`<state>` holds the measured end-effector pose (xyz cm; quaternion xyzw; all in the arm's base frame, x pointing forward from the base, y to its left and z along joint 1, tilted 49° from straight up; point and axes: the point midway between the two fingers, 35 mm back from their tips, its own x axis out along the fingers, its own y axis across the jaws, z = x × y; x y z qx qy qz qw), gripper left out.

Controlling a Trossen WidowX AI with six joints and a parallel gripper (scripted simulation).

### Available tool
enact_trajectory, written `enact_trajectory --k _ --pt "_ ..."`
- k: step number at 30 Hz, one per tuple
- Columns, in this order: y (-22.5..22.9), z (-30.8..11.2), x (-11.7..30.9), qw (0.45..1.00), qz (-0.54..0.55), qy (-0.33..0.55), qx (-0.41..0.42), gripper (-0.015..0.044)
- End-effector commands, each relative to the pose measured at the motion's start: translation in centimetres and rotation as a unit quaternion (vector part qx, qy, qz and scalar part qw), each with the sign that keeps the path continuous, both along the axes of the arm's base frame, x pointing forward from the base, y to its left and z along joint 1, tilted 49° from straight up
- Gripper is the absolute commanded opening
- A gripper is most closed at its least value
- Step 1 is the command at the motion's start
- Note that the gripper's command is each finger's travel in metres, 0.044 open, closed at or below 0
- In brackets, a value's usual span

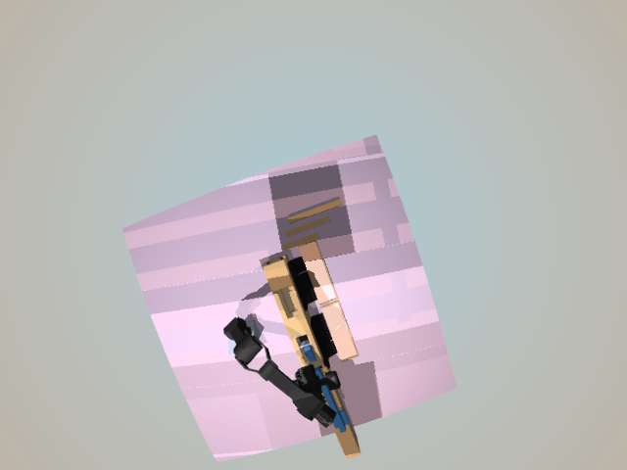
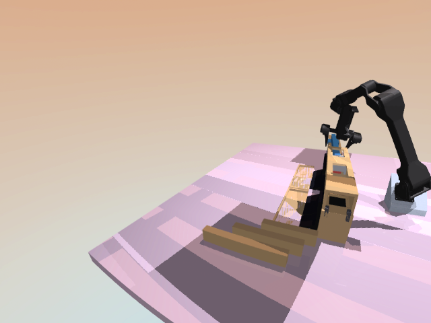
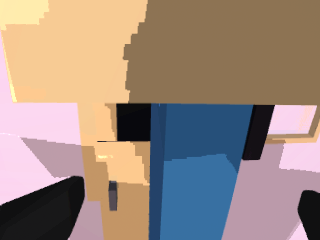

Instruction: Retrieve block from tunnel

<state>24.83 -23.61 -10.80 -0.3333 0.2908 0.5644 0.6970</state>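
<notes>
Tool (image 2: 337, 142): fingers apart, above blue piece (image 2: 334, 139) | wooden housing (image 2: 340, 183): upright on bench (image 2: 347, 271), red patch in top opening | three wooden bars (image 2: 245, 245): lying near housing's end | pale arm base (image 2: 420, 210): beside housing

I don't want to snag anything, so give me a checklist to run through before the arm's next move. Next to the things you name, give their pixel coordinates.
1. Gripper (image 1: 318, 378) (image 2: 337, 145) (image 3: 192, 195) open, nothing held: ok.
2. Fingers on either side of the blue handle (image 1: 341, 420) (image 2: 335, 140) (image 3: 200, 190): ok.
3. Wooden rods (image 1: 314, 211) (image 2: 245, 246) away from the gripper: ok, they lie off the tunnel's (image 1: 277, 283) (image 2: 343, 182) opposite end.
4. Block out and held up: not ok.
5. Red piece (image 2: 336, 171) in the top window is the block: cannot tell.
</notes>
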Motion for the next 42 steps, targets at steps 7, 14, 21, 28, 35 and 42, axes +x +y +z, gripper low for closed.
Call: enact_trajectory --k 7,14,21,28,35,42 --pt "1.5 -1.0 0.0 1.000 -0.003 -0.001 0.003 0.0440" --pt "1.0 -0.8 0.0 1.000 0.000 0.000 0.000 0.0282" --pt "1.0 -0.8 0.0 1.000 0.000 0.000 0.000 0.0099" --pt "0.9 -0.9 0.0 1.000 0.000 0.000 0.000 0.0000" --pt "-0.3 -2.4 0.1 1.000 -0.001 -0.001 0.000 0.0000" --pt "-1.6 -4.2 0.0 1.000 -0.002 -0.001 0.000 0.0000"
